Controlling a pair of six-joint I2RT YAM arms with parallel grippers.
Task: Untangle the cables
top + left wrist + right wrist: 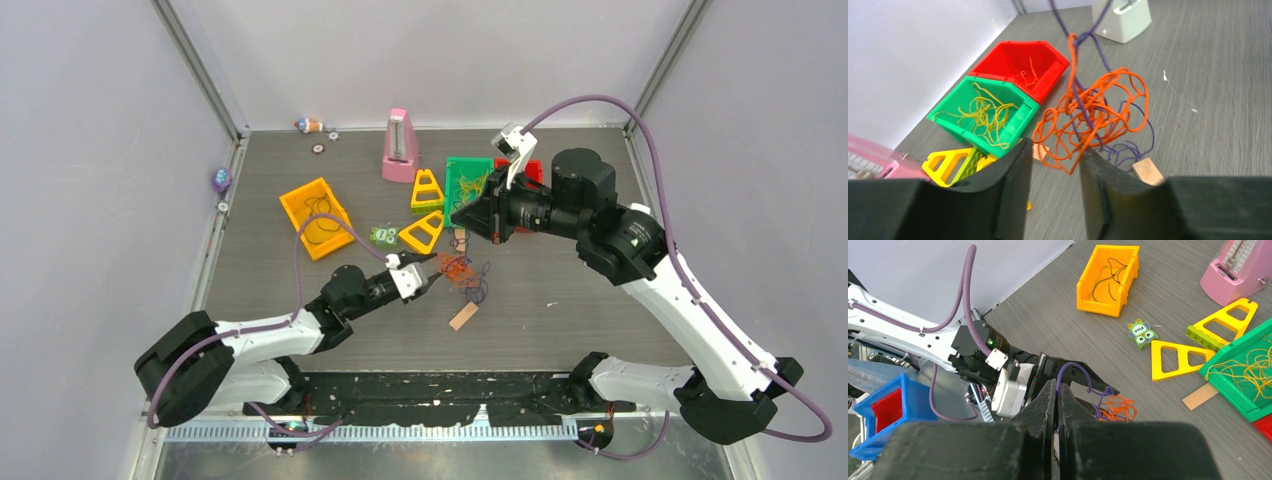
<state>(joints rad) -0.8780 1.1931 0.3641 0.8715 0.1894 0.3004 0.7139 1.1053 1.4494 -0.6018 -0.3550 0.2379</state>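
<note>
My right claw (1057,386) is clamped tight on a purple cable (1074,369), the orange tangle (1088,117) dangling over the table (1208,100). My left claw (1055,152) (jaws half apart) brackets its lowest loop.

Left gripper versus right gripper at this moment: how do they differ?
The left gripper has its jaws apart, with a loop of the orange cable hanging between them, not clamped. The right gripper is shut on the purple cable. The left gripper sits lower, under the hanging cables, while the right gripper is above, holding its strand up. Both are working on the same orange-and-purple knot.
</note>
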